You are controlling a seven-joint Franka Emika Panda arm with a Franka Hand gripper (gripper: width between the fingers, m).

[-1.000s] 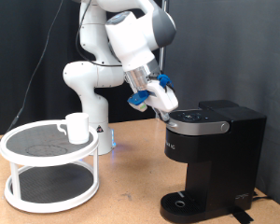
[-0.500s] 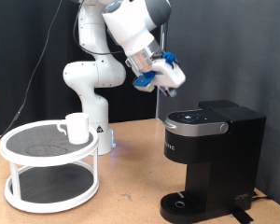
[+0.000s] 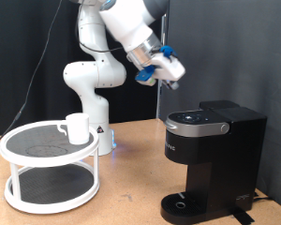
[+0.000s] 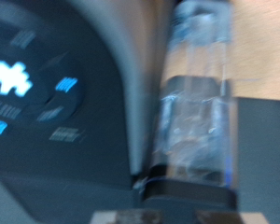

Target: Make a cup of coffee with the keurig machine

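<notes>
Gripper (image 3: 171, 73) hung above the keurig (image 3: 214, 155), clear of its closed lid; jaw state not discernible, nothing seen held. Cup (image 3: 77, 127) sat on the white stand (image 3: 49, 192), well apart from the machine. Drip base was bare, so brewing looked unstarted.

White-shelled arm (image 3: 103, 66) with rounded joints.
Glossy white housings are joined by grey-black bands; blue parts are seen at the gripper (image 3: 169, 75).
</notes>
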